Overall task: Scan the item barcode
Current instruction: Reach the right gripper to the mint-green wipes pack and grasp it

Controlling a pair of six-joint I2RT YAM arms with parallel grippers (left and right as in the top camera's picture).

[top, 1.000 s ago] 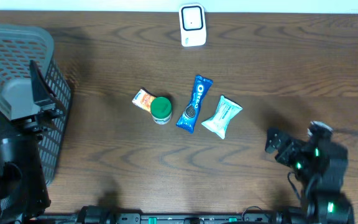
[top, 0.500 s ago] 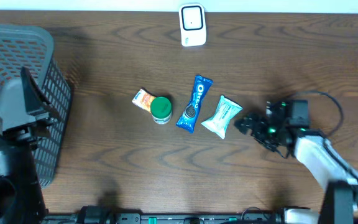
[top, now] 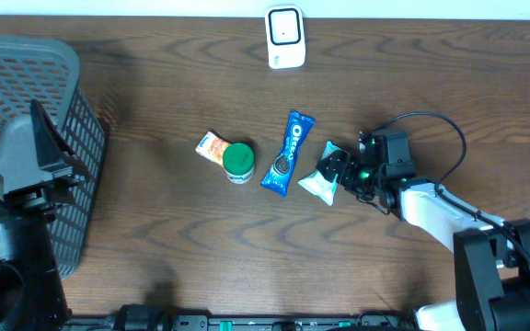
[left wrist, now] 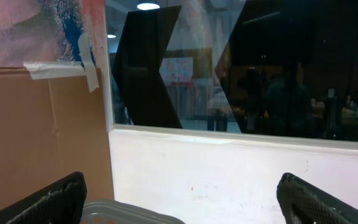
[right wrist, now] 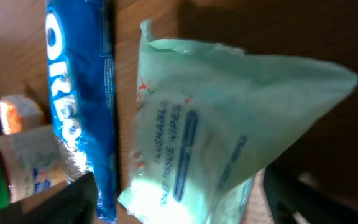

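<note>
A pale green pack of wipes (top: 317, 188) lies on the wooden table, right of a blue Oreo pack (top: 284, 153). My right gripper (top: 337, 169) has reached the wipes pack from the right. In the right wrist view the wipes pack (right wrist: 216, 124) fills the frame and my right gripper (right wrist: 179, 202) straddles its near end, open, with a gap at each finger. A white scanner (top: 284, 37) stands at the table's far edge. My left gripper (left wrist: 179, 202) is open and empty, raised over the basket at the left.
A green-lidded bottle (top: 239, 161) and a small orange packet (top: 213, 146) lie left of the Oreo pack. A grey mesh basket (top: 26, 83) stands at the left edge under the left arm. A black cable loops behind the right wrist.
My right arm has swung from the front right corner leftward up to the wipes pack, and its jaws have narrowed a little. The left arm shifted slightly, then stayed still.
</note>
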